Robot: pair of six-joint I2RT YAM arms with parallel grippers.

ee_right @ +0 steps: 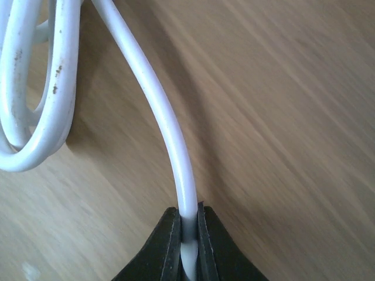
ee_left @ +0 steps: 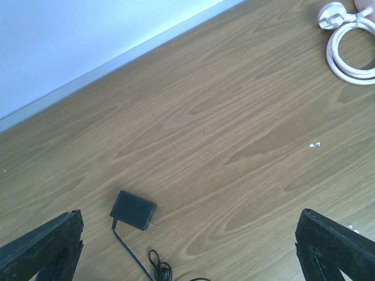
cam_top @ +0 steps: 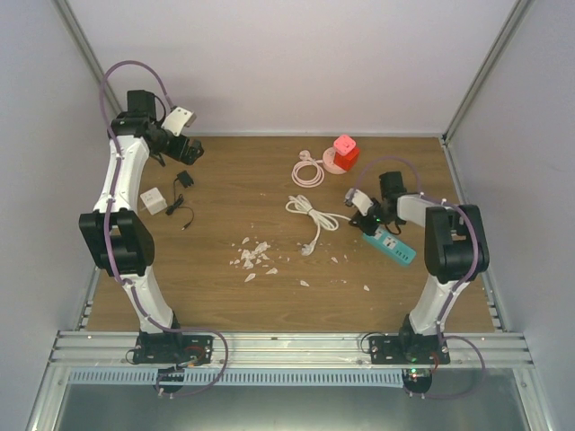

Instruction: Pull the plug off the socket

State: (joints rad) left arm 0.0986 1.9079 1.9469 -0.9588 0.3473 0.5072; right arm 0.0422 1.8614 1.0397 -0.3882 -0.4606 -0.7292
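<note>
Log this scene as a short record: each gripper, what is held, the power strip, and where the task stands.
left gripper: open, holding nothing, above the table
right gripper: shut on the white cable
white cable: loose loops on the table, one strand pinched between the fingers
power strip: teal, flat on the table by the right gripper
adapter: black, lying free near the left gripper
task: the plug is out of the socket
</note>
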